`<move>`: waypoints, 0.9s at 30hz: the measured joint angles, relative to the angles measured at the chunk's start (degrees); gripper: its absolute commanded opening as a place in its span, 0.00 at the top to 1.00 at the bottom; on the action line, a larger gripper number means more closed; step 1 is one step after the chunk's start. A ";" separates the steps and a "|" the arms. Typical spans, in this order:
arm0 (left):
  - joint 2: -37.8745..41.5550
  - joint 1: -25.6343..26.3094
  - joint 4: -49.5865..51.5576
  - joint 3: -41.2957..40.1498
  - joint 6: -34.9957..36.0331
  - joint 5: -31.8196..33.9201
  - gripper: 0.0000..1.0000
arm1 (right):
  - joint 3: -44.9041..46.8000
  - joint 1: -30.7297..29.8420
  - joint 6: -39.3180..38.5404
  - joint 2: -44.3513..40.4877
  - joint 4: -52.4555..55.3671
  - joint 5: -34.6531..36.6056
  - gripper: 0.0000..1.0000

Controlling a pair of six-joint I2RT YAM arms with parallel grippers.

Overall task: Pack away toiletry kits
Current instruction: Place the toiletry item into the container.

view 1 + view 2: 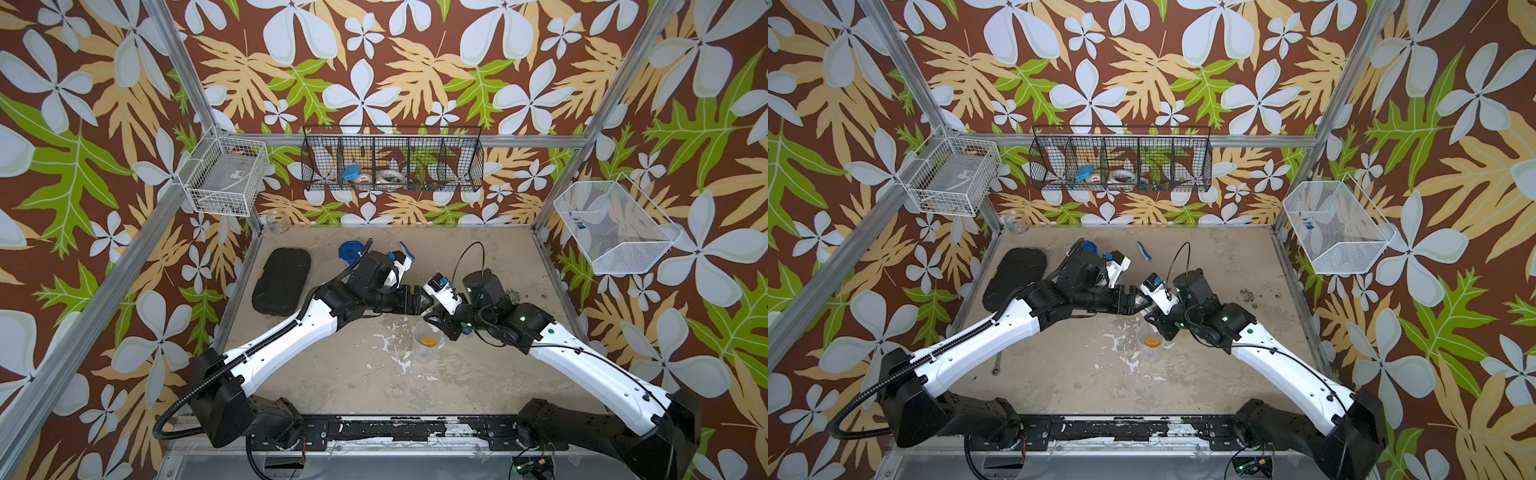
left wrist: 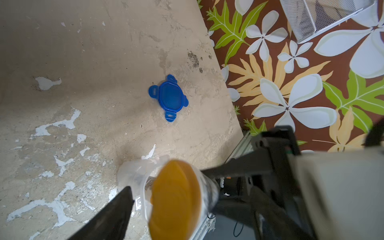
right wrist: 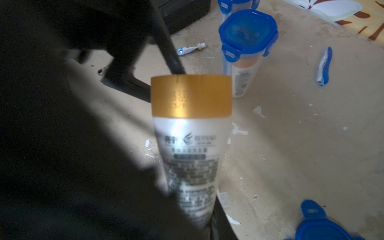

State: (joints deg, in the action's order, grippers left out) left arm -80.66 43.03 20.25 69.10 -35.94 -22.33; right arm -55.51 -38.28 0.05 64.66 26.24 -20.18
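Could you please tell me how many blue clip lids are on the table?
3. One loose lid lies on the table; a second lid is clipped on a cup; a third lid sits clipped next to it. Others may be hidden.

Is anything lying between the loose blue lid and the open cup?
Nothing visible. In the left wrist view, only bare tabletop lies between the blue lid and the open clear cup, which has a gold-capped bottle in it.
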 measured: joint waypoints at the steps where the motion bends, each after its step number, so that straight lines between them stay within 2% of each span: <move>1: -0.02 -0.02 -0.68 -0.68 -0.15 -0.20 0.31 | 0.46 -0.42 0.66 -0.74 -0.24 -0.31 0.85; 6: -0.07 0.02 -4.72 -2.71 -1.66 -2.67 0.60 | 3.15 -1.51 2.78 -3.02 -1.42 -1.18 0.83; 8: 0.11 0.00 -6.27 -3.23 -2.45 -3.72 0.69 | 3.67 -1.51 3.02 -3.65 -1.51 -1.33 0.81; 10: 0.61 0.04 -7.21 -3.74 -3.32 -4.31 0.80 | 4.09 -1.53 3.08 -4.37 -1.77 -1.38 0.76; 13: 1.66 0.02 -8.09 -3.93 -4.13 -4.52 1.00 | 4.50 -1.79 3.13 -5.51 -2.62 -0.66 0.64; 17: 2.91 0.02 -7.41 -3.98 -1.62 -3.32 1.00 | 4.63 -1.77 4.46 -6.14 -3.06 -0.48 0.34; 22: 3.04 0.13 -5.09 -2.45 1.01 0.09 1.00 | 7.37 -1.55 7.48 -8.87 -3.52 2.45 0.18; 27: 2.89 1.62 -5.05 -1.60 4.52 5.33 1.00 | 12.50 2.97 13.62 -18.47 -3.82 8.44 0.10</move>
State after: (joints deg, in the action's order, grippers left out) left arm -77.78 44.64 15.20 67.51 -31.42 -16.99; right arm -43.00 -35.31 13.67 46.19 22.41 -11.75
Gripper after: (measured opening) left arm 0.226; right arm 0.885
